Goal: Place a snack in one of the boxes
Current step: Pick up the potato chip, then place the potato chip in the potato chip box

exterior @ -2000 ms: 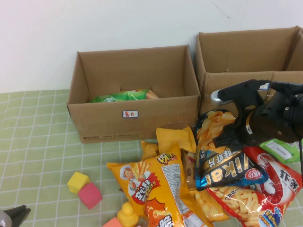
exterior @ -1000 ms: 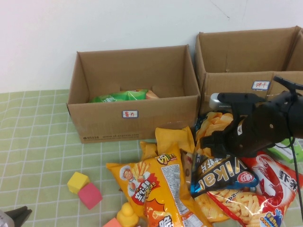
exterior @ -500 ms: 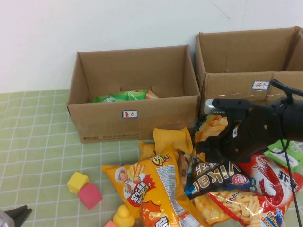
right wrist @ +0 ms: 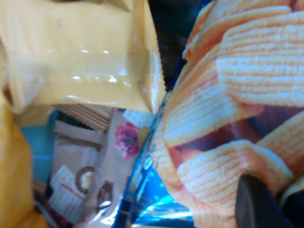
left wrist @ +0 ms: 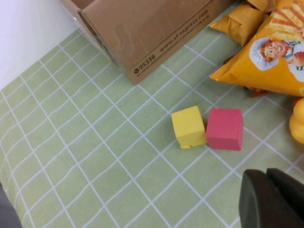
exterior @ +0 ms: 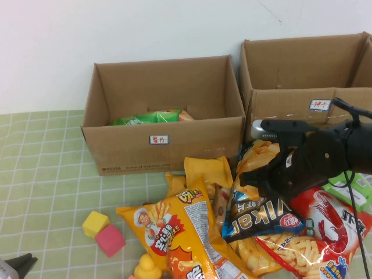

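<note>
The low, wide brown box (exterior: 165, 152) with a small white label stands at the back left, open on top, with green snack bags (exterior: 145, 118) inside; its corner (left wrist: 142, 33) shows in the left wrist view. In front of it lies a heap of snack bags. My right gripper (exterior: 261, 179) is down in that heap, shut on a fold of the blue-black ridged-chip bag (exterior: 263, 216), whose chip picture (right wrist: 228, 95) fills the right wrist view around the gripper (right wrist: 280, 197). My left gripper (exterior: 17, 264) hangs above the table at the near left corner, shut and empty (left wrist: 273, 199).
A taller taped carton (exterior: 302, 75) stands at the back right. Around the chip bag lie an orange fries bag (exterior: 180, 232), a yellow bag (exterior: 207, 171), a red shrimp bag (exterior: 331, 221) and a green packet (exterior: 349, 187). A yellow cube (exterior: 95, 223), pink cube (exterior: 110, 240) and toy duck (exterior: 147, 268) sit near left.
My right gripper came down and leftward into the heap and closed on the chip bag. The orange and yellow bags were pushed left. The left arm stayed still.
</note>
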Action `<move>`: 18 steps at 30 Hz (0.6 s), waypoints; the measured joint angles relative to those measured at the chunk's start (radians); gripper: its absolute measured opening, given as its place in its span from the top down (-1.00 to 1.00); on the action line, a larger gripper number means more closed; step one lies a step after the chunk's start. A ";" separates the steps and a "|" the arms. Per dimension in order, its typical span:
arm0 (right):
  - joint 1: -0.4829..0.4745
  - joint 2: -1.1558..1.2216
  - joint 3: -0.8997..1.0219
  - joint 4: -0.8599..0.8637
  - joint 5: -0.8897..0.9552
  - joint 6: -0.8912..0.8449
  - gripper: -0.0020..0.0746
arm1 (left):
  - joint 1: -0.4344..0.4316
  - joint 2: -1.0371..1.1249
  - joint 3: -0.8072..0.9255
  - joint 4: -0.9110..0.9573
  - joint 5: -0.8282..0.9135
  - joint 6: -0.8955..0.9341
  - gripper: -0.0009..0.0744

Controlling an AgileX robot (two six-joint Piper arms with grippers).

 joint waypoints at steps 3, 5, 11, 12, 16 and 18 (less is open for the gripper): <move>0.000 -0.035 0.000 0.000 0.009 -0.003 0.84 | 0.000 0.000 0.000 0.005 0.000 0.000 0.98; 0.000 -0.078 0.002 0.000 0.019 -0.016 0.87 | 0.000 0.000 0.000 0.006 0.000 0.000 0.98; 0.000 -0.261 0.002 0.000 0.038 -0.033 0.89 | 0.000 0.000 0.000 0.010 0.000 -0.018 0.98; 0.000 -0.285 0.002 0.000 0.038 -0.033 0.89 | 0.000 0.000 0.000 0.010 0.000 -0.020 0.98; 0.000 -0.367 0.002 0.000 0.031 -0.033 0.89 | 0.000 0.000 0.000 0.005 0.000 -0.026 0.98; 0.000 -0.396 0.002 0.000 0.010 -0.037 0.90 | 0.000 0.000 0.000 -0.002 0.000 -0.026 0.98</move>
